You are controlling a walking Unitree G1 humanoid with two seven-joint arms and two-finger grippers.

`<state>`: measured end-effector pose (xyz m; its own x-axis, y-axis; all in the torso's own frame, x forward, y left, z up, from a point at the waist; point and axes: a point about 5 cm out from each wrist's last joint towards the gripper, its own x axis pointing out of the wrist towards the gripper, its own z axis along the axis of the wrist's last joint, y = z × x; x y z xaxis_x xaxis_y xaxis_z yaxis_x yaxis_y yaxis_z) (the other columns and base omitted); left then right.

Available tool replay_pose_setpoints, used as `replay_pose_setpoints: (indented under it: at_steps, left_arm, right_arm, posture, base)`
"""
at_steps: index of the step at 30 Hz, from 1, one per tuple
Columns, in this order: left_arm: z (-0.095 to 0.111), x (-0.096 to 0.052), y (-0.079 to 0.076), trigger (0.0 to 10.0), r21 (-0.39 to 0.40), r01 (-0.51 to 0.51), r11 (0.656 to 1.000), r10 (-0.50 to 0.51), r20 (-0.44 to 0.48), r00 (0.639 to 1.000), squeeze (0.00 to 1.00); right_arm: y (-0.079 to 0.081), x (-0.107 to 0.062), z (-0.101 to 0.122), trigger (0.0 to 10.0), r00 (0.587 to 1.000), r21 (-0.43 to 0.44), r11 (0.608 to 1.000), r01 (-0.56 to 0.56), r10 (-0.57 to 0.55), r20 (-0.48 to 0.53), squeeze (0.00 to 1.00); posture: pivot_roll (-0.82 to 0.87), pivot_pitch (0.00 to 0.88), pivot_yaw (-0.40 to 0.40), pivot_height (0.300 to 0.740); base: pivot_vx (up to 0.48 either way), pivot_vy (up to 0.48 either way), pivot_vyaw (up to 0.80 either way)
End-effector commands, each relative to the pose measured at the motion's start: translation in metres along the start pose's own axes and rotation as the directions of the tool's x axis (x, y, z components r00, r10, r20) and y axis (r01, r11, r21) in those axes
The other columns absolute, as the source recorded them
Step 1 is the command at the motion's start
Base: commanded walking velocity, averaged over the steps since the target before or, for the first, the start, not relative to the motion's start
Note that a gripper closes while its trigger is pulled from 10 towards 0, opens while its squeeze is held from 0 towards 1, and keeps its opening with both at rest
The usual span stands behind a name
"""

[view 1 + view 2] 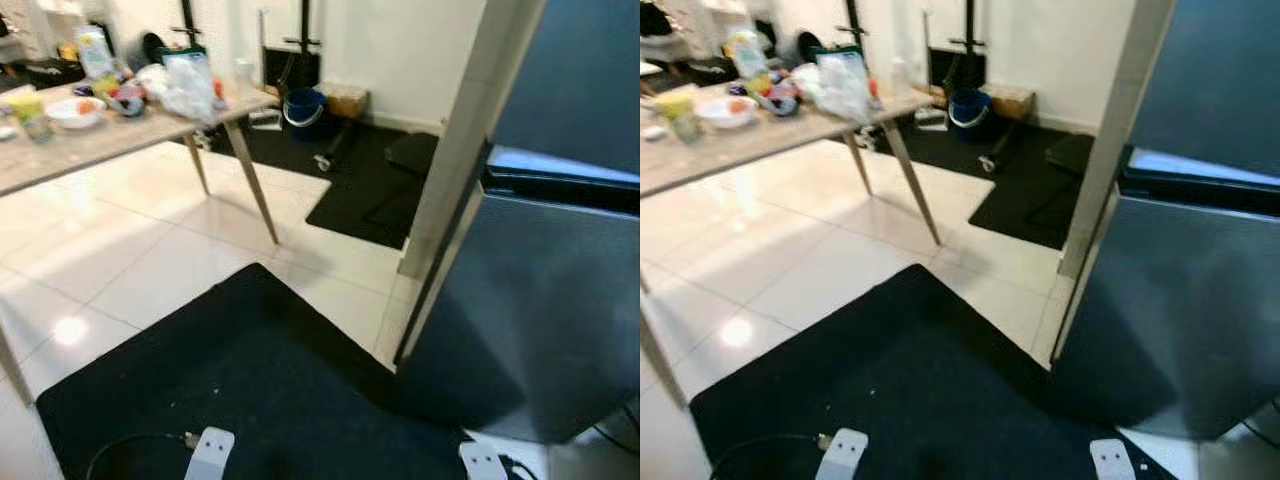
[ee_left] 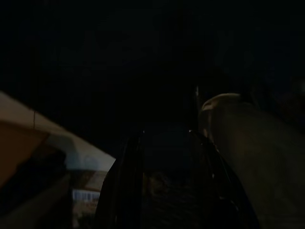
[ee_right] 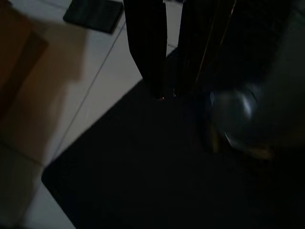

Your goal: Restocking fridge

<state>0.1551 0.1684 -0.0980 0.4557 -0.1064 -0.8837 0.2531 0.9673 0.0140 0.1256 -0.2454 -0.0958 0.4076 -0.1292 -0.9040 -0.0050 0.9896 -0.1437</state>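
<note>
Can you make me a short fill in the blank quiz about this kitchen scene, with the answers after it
1. The groceries, among them a white bowl and a plastic bag, sit on the ____.
2. The bucket by the far wall is ____ in colour.
3. The mat under the robot's feet is ____.
4. The dark fridge stands on the robot's ____ side.

Answers: table; blue; black; right
</note>
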Motion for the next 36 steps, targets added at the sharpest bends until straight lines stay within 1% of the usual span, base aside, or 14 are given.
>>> replay_pose_setpoints:
  at_steps: [1, 6, 15, 20, 27, 29, 36]
  left_arm:
    - [0.001, 0.000, 0.000, 10.0, 0.012, 0.003, 1.000, -0.003, 0.003, 1.000, 0.00]
    - [0.000, 0.000, 0.000, 10.0, 0.012, 0.004, 1.000, -0.004, 0.002, 1.000, 0.00]
    - [0.002, 0.000, 0.001, 10.0, 0.015, 0.005, 1.000, -0.005, 0.006, 1.000, 0.00]
    - [0.004, 0.000, 0.001, 10.0, 0.017, 0.006, 1.000, -0.006, 0.012, 1.000, 0.00]
    - [0.006, 0.001, 0.000, 10.0, 0.016, 0.006, 1.000, -0.007, 0.016, 1.000, 0.00]
    - [0.006, 0.001, 0.000, 10.0, 0.015, 0.006, 1.000, -0.006, 0.016, 1.000, 0.00]
    - [0.006, 0.001, 0.000, 10.0, -0.007, -0.001, 1.000, 0.001, 0.026, 1.000, 0.00]
  right_arm:
    - [0.001, 0.001, 0.008, 10.0, 1.000, -0.007, 1.000, 0.002, -0.002, 0.021, 0.00]
    - [0.001, 0.001, 0.008, 10.0, 1.000, -0.002, 1.000, 0.004, -0.004, 0.021, 0.00]
    - [-0.001, 0.001, 0.007, 10.0, 0.999, 0.039, 0.999, 0.028, -0.029, 0.023, 0.00]
    - [-0.004, 0.001, 0.009, 10.0, 0.999, 0.069, 0.997, 0.046, -0.047, 0.022, 0.00]
    - [-0.008, 0.000, 0.009, 10.0, 0.997, 0.073, 0.994, 0.075, -0.077, 0.021, 0.00]
    - [-0.009, 0.000, 0.009, 10.0, 0.996, 0.072, 0.994, 0.084, -0.085, 0.020, 0.00]
    - [-0.010, 0.000, 0.010, 10.0, 0.995, 0.082, 0.993, 0.090, -0.093, 0.030, 0.00]
  posture:
    - [-0.02, 0.000, -0.006, 0.740]
    - [-0.02, 0.000, -0.004, 0.740]
    - [-0.02, 0.000, 0.002, 0.740]
    - [-0.02, 0.000, 0.003, 0.740]
    - [-0.02, 0.000, 0.002, 0.740]
    - [-0.02, 0.000, -0.001, 0.740]
    - [-0.02, 0.000, -0.003, 0.740]
  base:
    - [0.315, 0.000, 0.00]
    - [0.311, 0.000, 0.00]
    - [0.314, 0.000, 0.00]
    - [0.314, 0.000, -0.80]
    - [0.312, 0.000, -0.80]
    - [0.311, 0.000, 0.00]
    - [0.000, 0.000, 0.00]
